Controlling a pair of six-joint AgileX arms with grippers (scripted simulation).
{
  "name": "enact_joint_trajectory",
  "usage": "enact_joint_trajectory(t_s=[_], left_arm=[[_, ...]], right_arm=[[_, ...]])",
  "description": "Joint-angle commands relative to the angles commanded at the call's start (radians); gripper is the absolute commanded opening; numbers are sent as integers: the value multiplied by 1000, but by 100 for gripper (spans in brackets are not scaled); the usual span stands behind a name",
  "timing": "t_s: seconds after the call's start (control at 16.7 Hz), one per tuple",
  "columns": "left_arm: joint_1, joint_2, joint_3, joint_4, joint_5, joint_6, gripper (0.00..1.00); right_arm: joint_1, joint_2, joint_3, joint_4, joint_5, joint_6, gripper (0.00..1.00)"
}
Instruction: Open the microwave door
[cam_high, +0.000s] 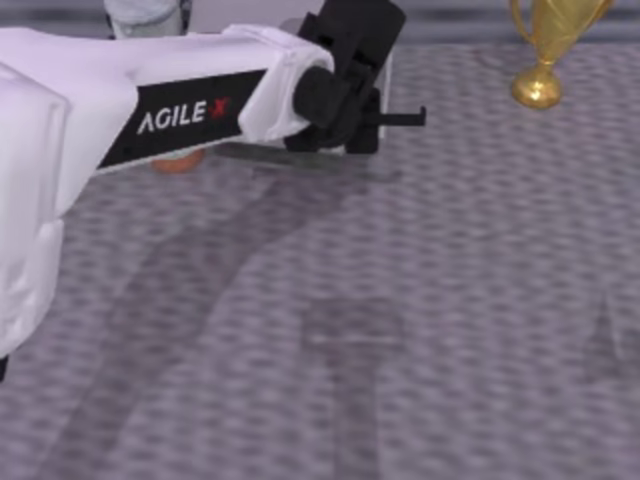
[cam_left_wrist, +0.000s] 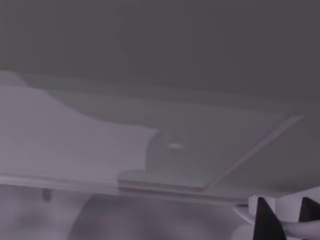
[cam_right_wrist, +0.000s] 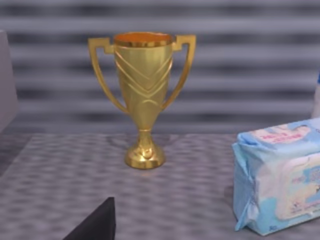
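My left arm reaches across the back left of the table and hides most of the microwave (cam_high: 388, 75). The left gripper (cam_high: 360, 110) is at the microwave's front. The microwave door (cam_high: 265, 153) shows as a thin dark grey panel angled out under the arm. In the left wrist view the door's grey window (cam_left_wrist: 75, 135) and white frame (cam_left_wrist: 150, 189) fill the picture. The left gripper (cam_left_wrist: 287, 212) is open there at a white edge of the door. The right gripper (cam_right_wrist: 106, 225) is parked off to the right, out of the top view.
A gold trophy (cam_high: 545, 50) stands at the back right, also seen as the trophy (cam_right_wrist: 145, 100) ahead of the right wrist. A blue wet-wipes pack (cam_right_wrist: 280, 175) lies beside it. A small orange object (cam_high: 175, 162) peeks from under the left arm.
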Motion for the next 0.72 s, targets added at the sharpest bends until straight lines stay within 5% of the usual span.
enact_joint_trajectory(t_s=[0.72], left_arm=[[3,-31,-44,32,27,32,0]], right_arm=[[0,0,0,0,0,0,100]])
